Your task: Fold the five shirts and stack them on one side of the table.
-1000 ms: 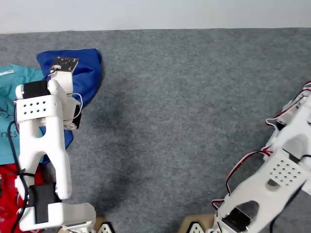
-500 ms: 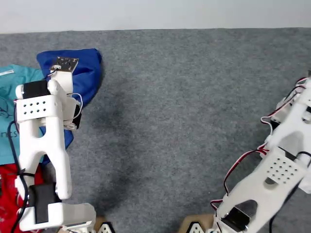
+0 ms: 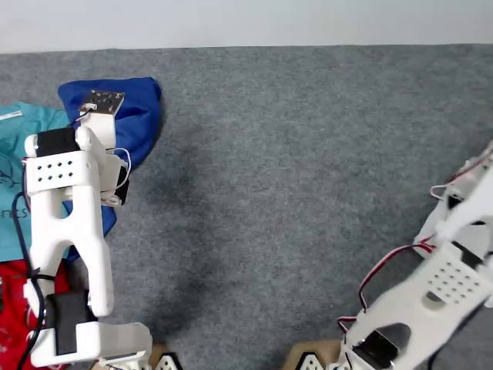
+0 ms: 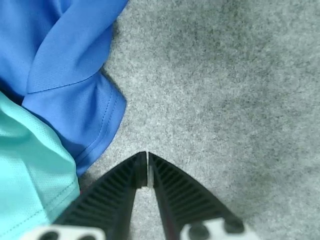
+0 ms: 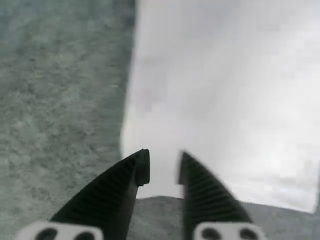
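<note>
Left gripper (image 4: 148, 162), pressed together, hovers just beside the blue shirt (image 4: 70, 65); a sideways sweep could drag its hem. Right gripper (image 5: 163, 161), slightly spread, is well apart from it.

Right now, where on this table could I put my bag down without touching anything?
The grey mat is bare in the middle, from the blue shirt across to the right arm. The left edge is crowded: the teal shirt and red shirt lie by the left arm.
</note>
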Available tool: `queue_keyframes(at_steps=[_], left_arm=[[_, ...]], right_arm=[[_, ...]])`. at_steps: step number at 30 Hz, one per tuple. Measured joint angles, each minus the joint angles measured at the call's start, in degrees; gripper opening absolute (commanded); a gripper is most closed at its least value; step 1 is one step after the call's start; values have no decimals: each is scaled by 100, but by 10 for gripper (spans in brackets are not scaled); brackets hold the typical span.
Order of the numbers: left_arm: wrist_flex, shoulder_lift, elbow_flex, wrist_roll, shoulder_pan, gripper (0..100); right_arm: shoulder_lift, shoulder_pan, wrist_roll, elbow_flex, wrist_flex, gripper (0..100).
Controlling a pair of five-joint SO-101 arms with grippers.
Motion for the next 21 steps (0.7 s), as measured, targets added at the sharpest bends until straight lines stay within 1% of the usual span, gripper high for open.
queue_keyframes(at_steps=[4, 8, 13, 17, 21], left_arm=[[0, 0, 0, 0, 0, 12], [0, 0, 0, 0, 0, 11], [0, -114, -413, -9, 0, 11], [-9, -132, -1011, -9, -9, 11], [-185, 18, -1547, -18, -316, 11]], right_arm=[[-97, 369, 0, 0, 18, 13], [-105, 404, 0, 0, 26, 9], [-738, 352, 0, 70, 35, 9], [-1591, 9, 70, 941, 35, 9], [-2664, -492, 114, 2347, 35, 9]])
